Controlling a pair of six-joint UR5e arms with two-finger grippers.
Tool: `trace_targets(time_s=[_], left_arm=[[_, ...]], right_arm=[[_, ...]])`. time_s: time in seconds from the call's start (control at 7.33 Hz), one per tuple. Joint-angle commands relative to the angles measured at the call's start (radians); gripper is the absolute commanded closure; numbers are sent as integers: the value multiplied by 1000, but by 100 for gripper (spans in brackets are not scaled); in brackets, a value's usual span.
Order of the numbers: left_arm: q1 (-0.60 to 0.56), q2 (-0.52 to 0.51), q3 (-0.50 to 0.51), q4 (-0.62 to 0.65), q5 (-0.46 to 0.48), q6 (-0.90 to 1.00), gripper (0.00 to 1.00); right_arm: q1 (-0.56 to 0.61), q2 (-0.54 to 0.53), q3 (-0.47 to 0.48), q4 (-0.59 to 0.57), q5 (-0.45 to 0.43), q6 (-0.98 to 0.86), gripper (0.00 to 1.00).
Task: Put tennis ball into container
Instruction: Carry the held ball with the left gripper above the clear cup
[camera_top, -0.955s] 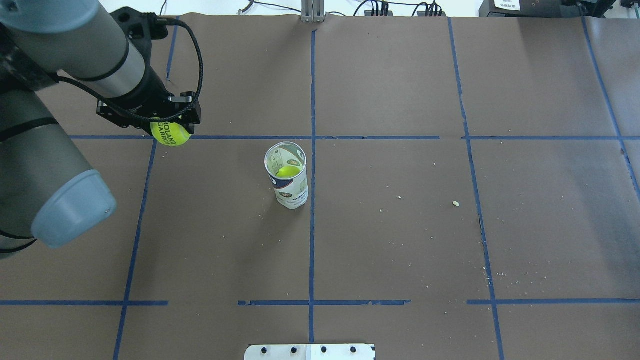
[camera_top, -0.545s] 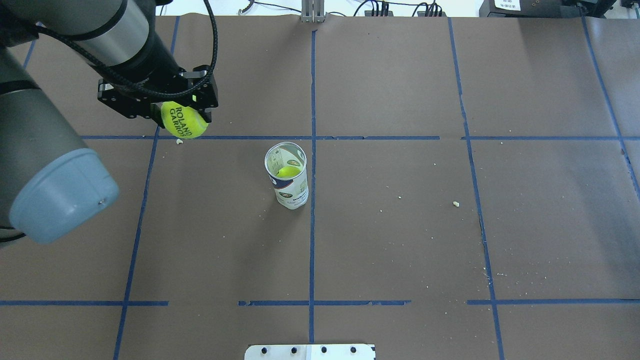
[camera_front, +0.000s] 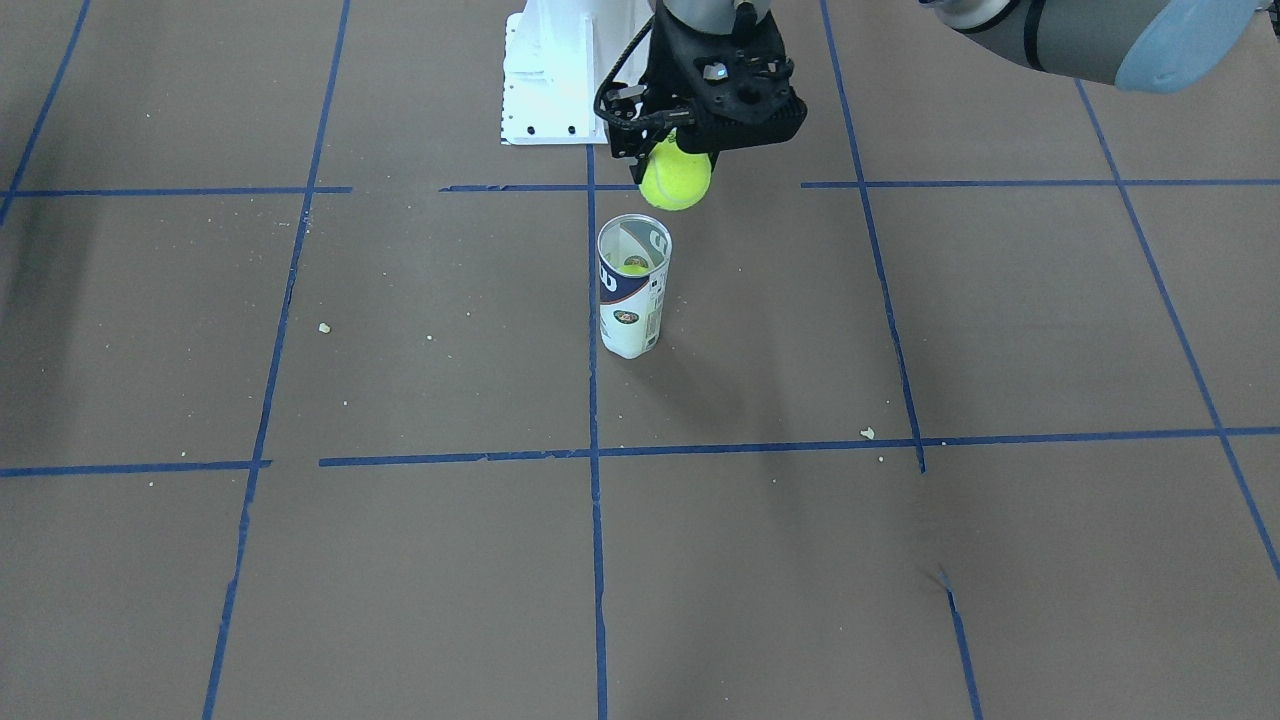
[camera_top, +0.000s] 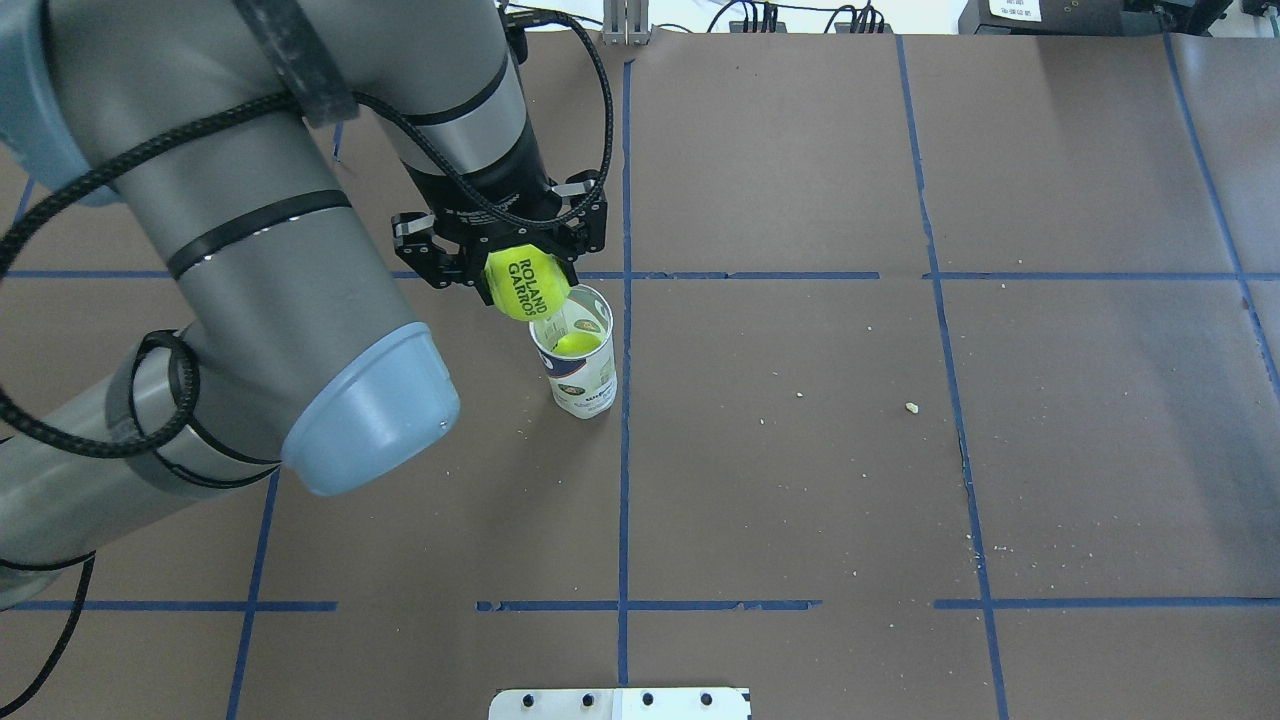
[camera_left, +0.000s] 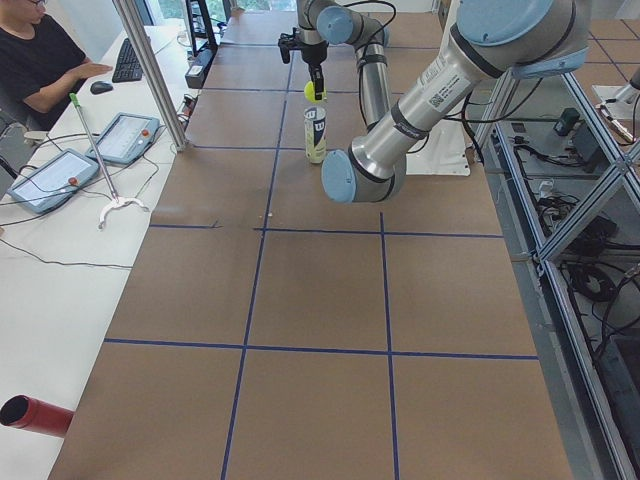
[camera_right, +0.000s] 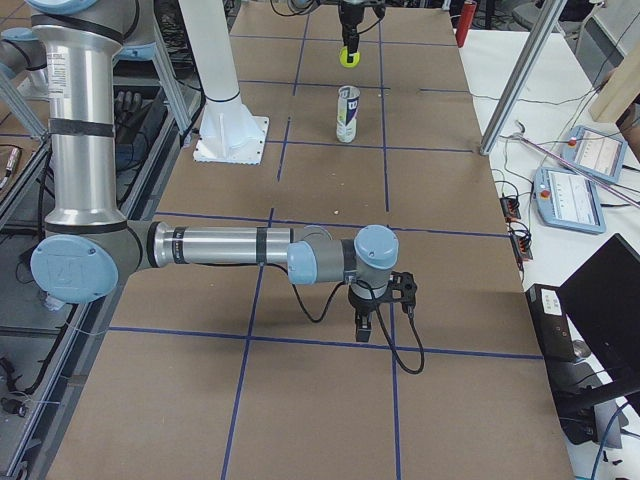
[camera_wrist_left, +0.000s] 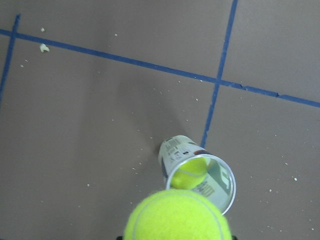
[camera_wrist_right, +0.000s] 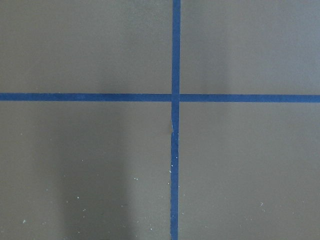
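Observation:
My left gripper (camera_top: 525, 272) is shut on a yellow-green tennis ball (camera_top: 527, 286) printed "ROLAND GARROS", held in the air just up-left of the container's mouth. The container (camera_top: 581, 372), a clear can with a navy-and-white label, stands upright near the table's middle with a second ball (camera_top: 577, 343) at its bottom. In the left wrist view the held ball (camera_wrist_left: 177, 216) fills the lower edge, the can (camera_wrist_left: 200, 172) just beyond it. The right gripper (camera_right: 381, 312) hangs low over the table far from the can; I cannot tell its state.
The white robot base (camera_front: 550, 70) stands behind the can. Blue tape lines and scattered crumbs (camera_top: 911, 407) mark the brown table cover. An operator (camera_left: 40, 60) with tablets sits at a side desk. A red cylinder (camera_left: 35, 413) lies off the table.
The left arm has carried the ball rightward from the table's left part to just beside the can's opening. The can has not moved.

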Motion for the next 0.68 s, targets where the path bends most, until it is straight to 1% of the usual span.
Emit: trace_targets(time_s=[0.0, 0.55], left_arm=[[14, -8, 70, -69, 2, -11, 100], [17, 1, 116, -131, 10, -6, 100]], right_arm=[[0, 0, 0, 0, 0, 0, 0], [0, 0, 0, 0, 0, 0, 0]])
